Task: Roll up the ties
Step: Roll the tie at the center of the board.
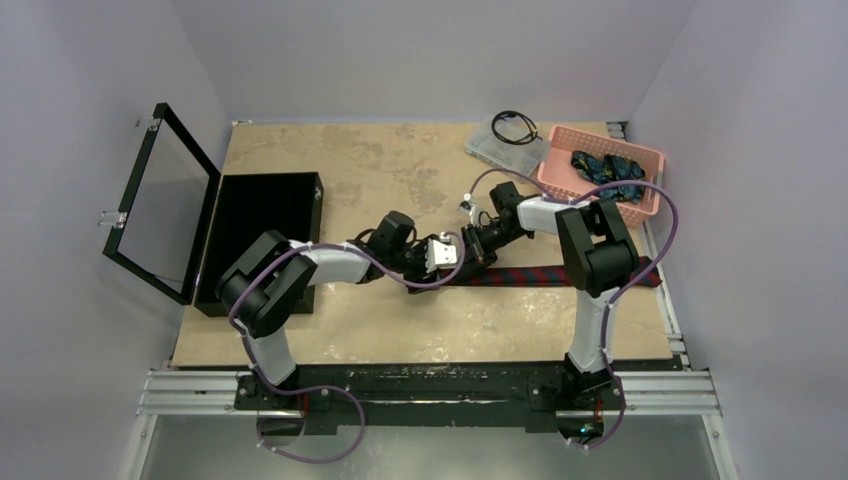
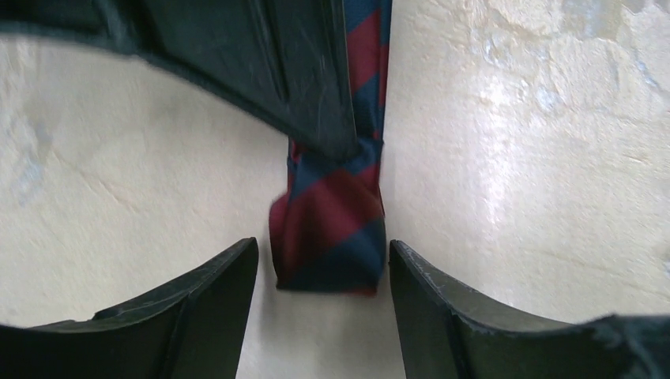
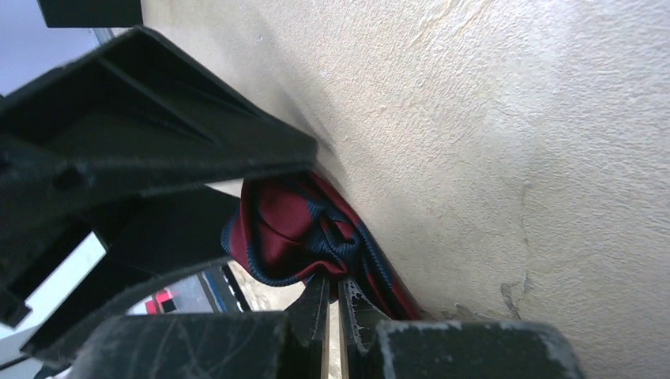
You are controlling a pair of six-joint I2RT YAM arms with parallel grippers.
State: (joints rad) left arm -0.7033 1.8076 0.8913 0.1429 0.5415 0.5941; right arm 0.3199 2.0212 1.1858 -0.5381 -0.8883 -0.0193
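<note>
A maroon tie with navy stripes [image 1: 545,274] lies stretched across the table toward the right edge. Its left end is folded over into a small bundle [image 2: 332,233]. My left gripper [image 2: 322,260] is open, its fingers on either side of that folded end, apart from it. My right gripper [image 3: 334,288] is shut on the folded cloth [image 3: 288,233], pinching it at the fingertips. In the top view both grippers meet at the tie's left end [image 1: 468,252]. Dark blue ties with teal pattern [image 1: 606,168] lie in the pink basket [image 1: 560,178].
An open black case [image 1: 262,232] with a raised lid stands at the left. A clear flat box [image 1: 497,150] with a black coiled cable [image 1: 514,127] on it lies beside the basket at the back.
</note>
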